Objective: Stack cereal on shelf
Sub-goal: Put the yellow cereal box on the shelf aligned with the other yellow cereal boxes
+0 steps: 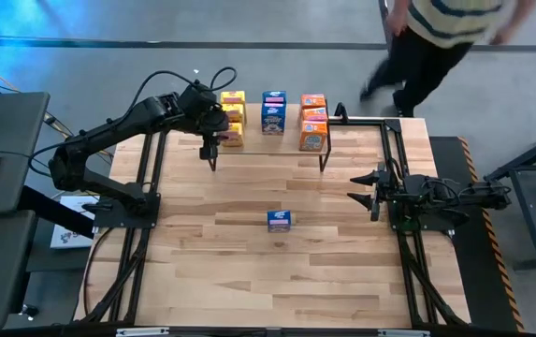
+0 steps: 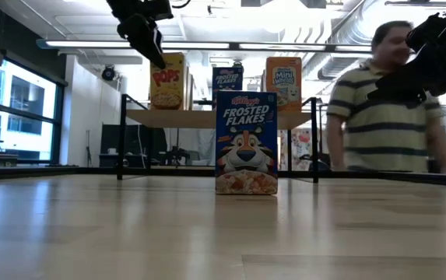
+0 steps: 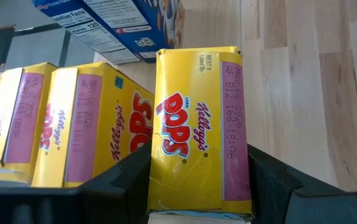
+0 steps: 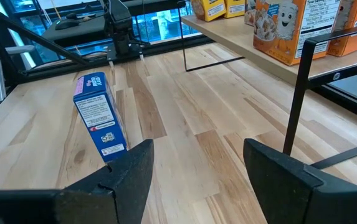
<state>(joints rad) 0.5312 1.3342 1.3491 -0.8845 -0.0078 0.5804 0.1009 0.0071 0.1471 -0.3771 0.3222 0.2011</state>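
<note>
1. Nearest the low camera: last blue box point(image 2: 246, 142). Stands upright alone at the middle of the table point(image 2: 207, 225), well apart from the shelf point(image 2: 207, 118) behind it. Long axis vertical, printed front turned to the table's front edge.
2. Right jaws: open, empty, low over the right side of the table on the right arm point(image 1: 436, 195). Point across at the blue box and see one of its narrow side panels. Higher than its top, a clear stretch of table between.
3. Left jaws: closed on the yellow box point(image 3: 197, 130), one finger on each broad face, gripping from above near its top. Its base already rests on the plank.
4. Yellow box: upright at the front of the yellow row, left end of the shelf, just in front of the two other yellow boxes point(image 1: 233, 103).
5. Shelf otherwise: two blue boxes on the shelf point(image 1: 273, 110) in the middle row, three orange boxes point(image 1: 313, 122) at the right end. Front place of the middle row bare.
6. Judgement: left arm point(image 1: 108, 140) only needs to let go and lift clear. Remaining box nearer the right jaws than the left, and lies toward the table's middle from them, short of the bare place. Likely a right-arm pick across the narrow sides.
</note>
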